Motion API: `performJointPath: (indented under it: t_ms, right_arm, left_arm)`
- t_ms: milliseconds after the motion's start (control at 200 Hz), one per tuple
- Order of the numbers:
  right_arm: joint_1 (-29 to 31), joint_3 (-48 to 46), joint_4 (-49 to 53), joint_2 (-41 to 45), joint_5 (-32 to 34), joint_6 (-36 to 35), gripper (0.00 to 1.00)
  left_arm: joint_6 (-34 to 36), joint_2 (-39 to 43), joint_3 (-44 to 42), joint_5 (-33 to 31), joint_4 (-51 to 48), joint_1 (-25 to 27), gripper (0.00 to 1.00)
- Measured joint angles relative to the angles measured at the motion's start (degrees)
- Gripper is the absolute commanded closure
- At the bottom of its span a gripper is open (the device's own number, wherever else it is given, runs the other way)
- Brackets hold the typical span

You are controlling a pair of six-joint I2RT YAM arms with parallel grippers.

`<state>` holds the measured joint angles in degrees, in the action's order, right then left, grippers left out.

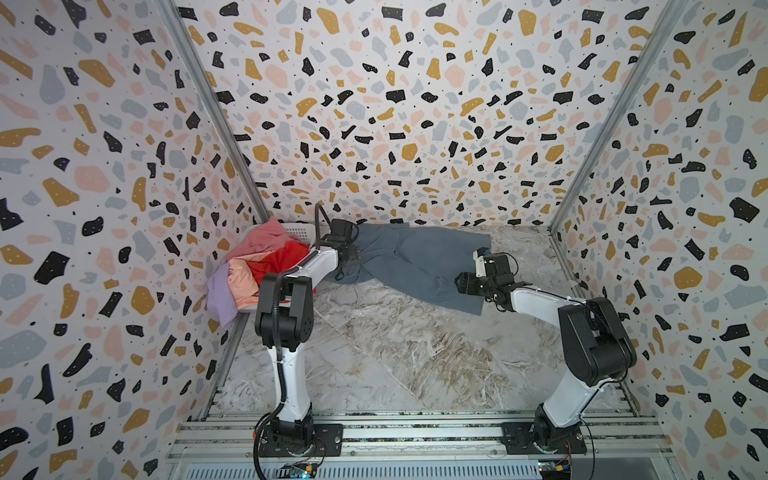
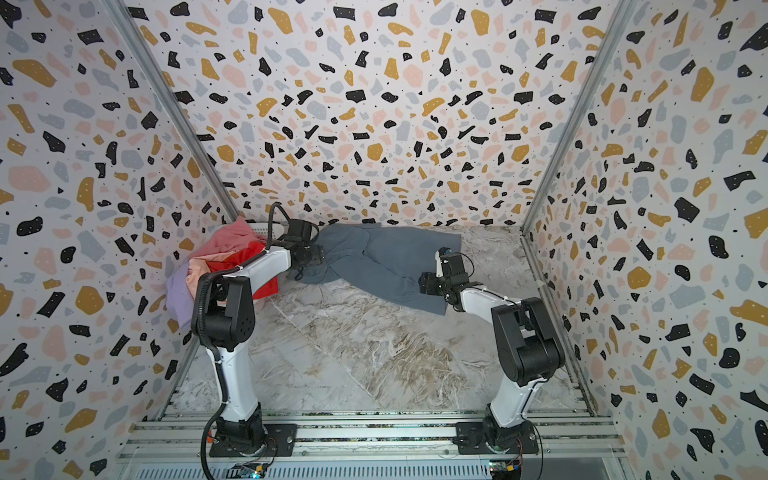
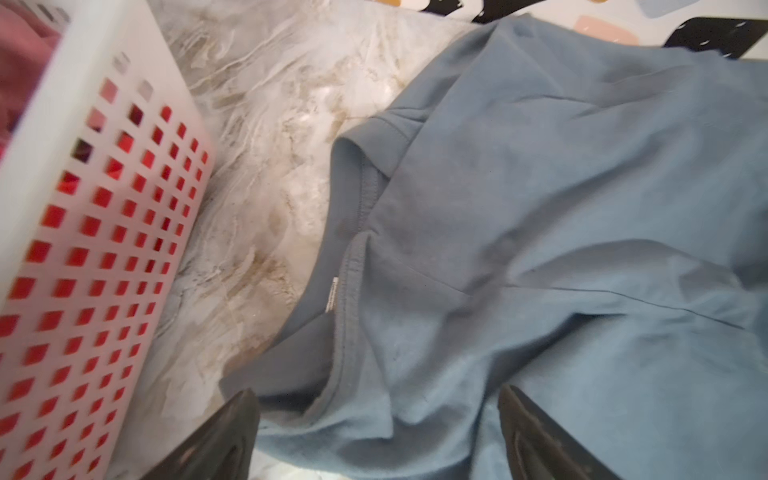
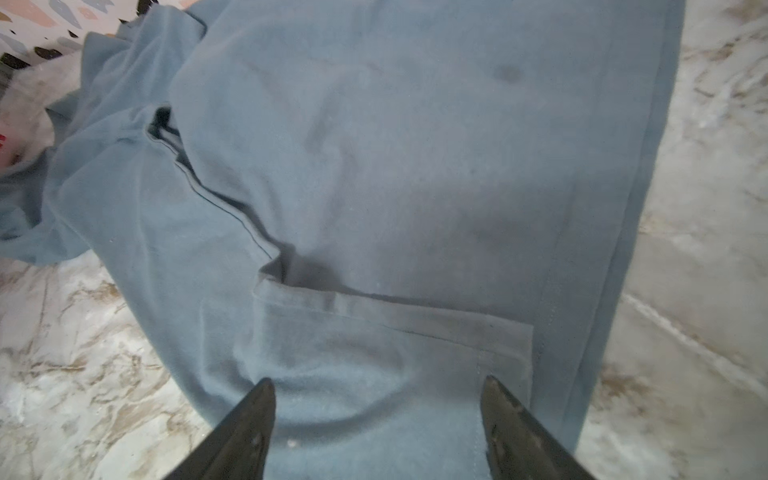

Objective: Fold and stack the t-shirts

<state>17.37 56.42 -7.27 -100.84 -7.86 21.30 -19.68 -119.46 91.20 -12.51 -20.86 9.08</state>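
The slate grey-blue t-shirt (image 1: 415, 257) is lying rumpled on the marble table (image 1: 395, 353), starting just beside the white perforated basket (image 3: 83, 124) and stretching well away from it. Its neck end is the end facing the basket, and the collar with its small white label (image 3: 333, 291) is showing in the left wrist view, with a strip of bare marble running between the collar and the basket wall.

The left gripper (image 3: 378, 432) is hanging over that near end, its jaws standing wide apart with cloth under them and nothing pinched. The right gripper (image 4: 378, 386) is working at the end of the shirt farthest from the basket. Its jaws are also spread, straddling a turned-over flap of the cloth without clamping it.

The other shirts are sitting heaped in the basket. The dusty pink one (image 1: 266, 237) is piling up at its far side, the bright red one (image 1: 286, 257) is filling the middle and showing through the wall holes, and the peach one (image 1: 245, 278) and the lavender one (image 1: 220, 299) are spilling over the rim on the side away from the grey-blue shirt.
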Motion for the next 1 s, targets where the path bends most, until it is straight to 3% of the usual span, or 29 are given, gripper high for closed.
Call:
performJointPath:
  t_ms: [195, 300, 375, 421, 476, 526, 621, 831, 1001]
  right_arm:
    - [0.2, 2.4, 0.5, -4.9, 0.0, -0.9, 0.22]
    - [0.6, 4.7, 1.0, -7.4, 0.4, -1.7, 0.29]
    - [0.9, 6.1, 1.3, -9.0, 0.5, -2.3, 0.42]
    - [1.0, 6.8, 1.4, -10.3, 0.7, -2.4, 0.62]
    - [1.0, 7.8, 1.4, -11.3, 0.8, -2.5, 0.74]
    - [1.0, 8.8, 1.7, -12.1, 0.8, -2.4, 0.86]
    - [1.0, 9.9, 2.2, -13.0, 0.9, -1.9, 1.0]
    - [0.2, 10.1, 3.3, -11.8, 2.7, -1.4, 1.0]
    - [-2.2, 10.0, 3.4, -1.7, 4.9, -2.7, 1.0]
  left_arm:
    - [-0.1, -3.4, 0.0, 2.7, -0.1, -1.9, 0.35]
    - [-0.5, -3.6, -1.0, 4.5, 0.1, -2.5, 0.58]
    - [-0.6, -3.6, -1.2, 5.8, 0.7, -2.6, 0.76]
    - [-0.7, -3.6, -1.3, 6.5, 1.0, -2.6, 0.89]
    - [-0.6, -3.6, -1.3, 7.7, 1.6, -2.6, 1.0]
    - [-0.7, -3.4, -1.3, 8.4, 2.0, -2.6, 1.0]
    - [-0.7, -2.6, -1.3, 9.6, 2.5, -2.6, 1.0]
    - [-0.6, 4.1, -1.7, 13.3, 3.5, -2.6, 1.0]
    - [-0.3, 13.1, -3.2, 15.0, 6.2, -2.7, 1.0]
